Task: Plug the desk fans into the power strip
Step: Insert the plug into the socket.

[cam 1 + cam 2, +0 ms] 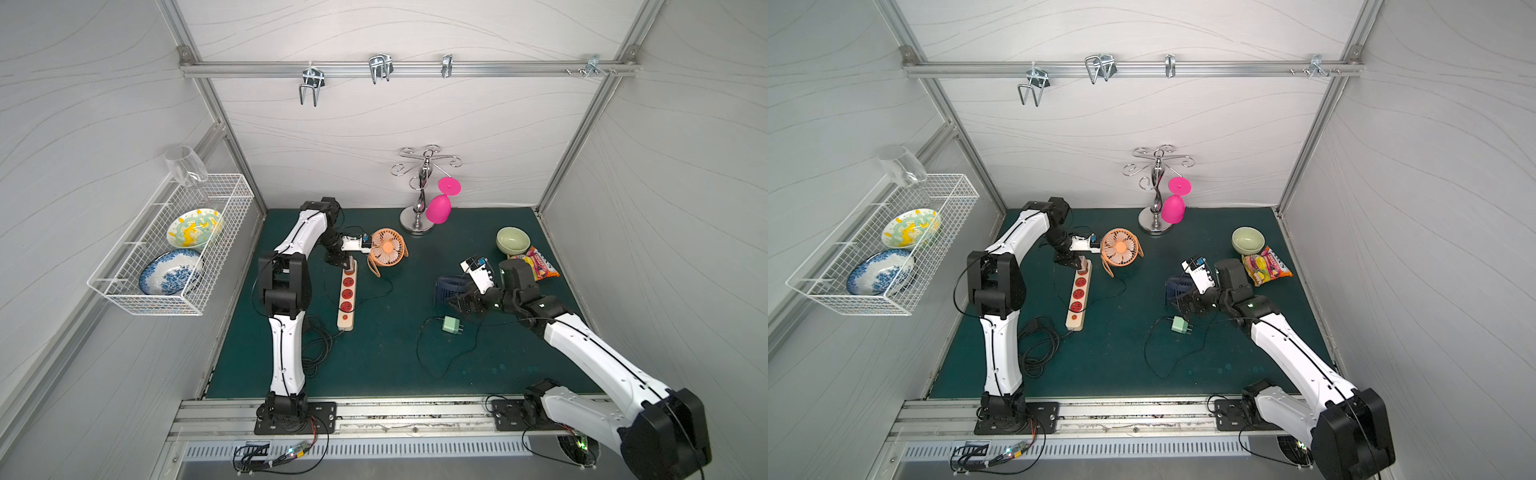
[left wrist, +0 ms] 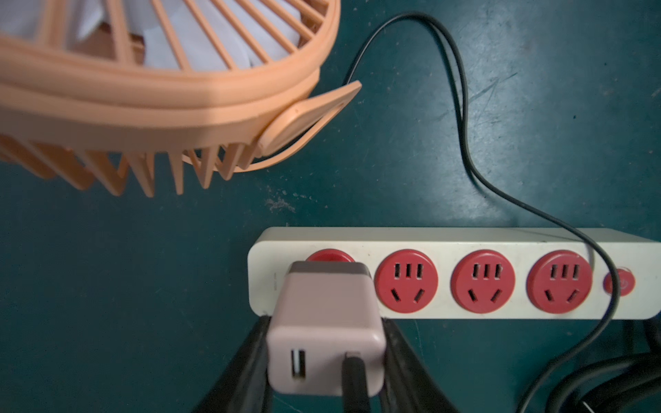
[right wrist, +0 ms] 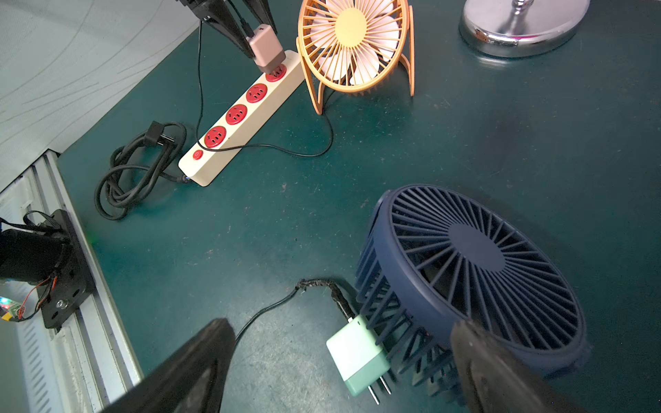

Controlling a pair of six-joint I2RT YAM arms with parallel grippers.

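Surface: dark green mat (image 1: 374,365) inside a white-panelled enclosure, aluminium rail at the front.
Power strip: long cream-white power strip (image 1: 347,299) with four round red sockets and a red switch (image 2: 618,282). Lies flat on the left-centre of the mat, lengthwise front to back, just beside the left arm, switch end toward the front rail.
Strip cord: thick black cord (image 3: 132,175), coiled on the mat at the switch end.
Left gripper: left gripper (image 2: 325,323) clamped on a pale pink block-shaped USB adapter (image 3: 266,48), one black finger on each side.
Adapter position: standing on the end socket nearest the fan, slightly tilted, red rim showing past it. Cannot tell how deep the pins sit.
Fan: orange plastic desk fan (image 1: 387,247) with a round grille, upright just beyond the strip's far end.
Fan cable: thin black cable (image 2: 465,143), running from the adapter end and draped across the strip by the switch.
Right gripper: right gripper (image 3: 343,323) spread wide, holding nothing, hanging over a mint-green adapter (image 3: 357,357) beside a navy blue round fan (image 3: 475,264), well apart from the strip.
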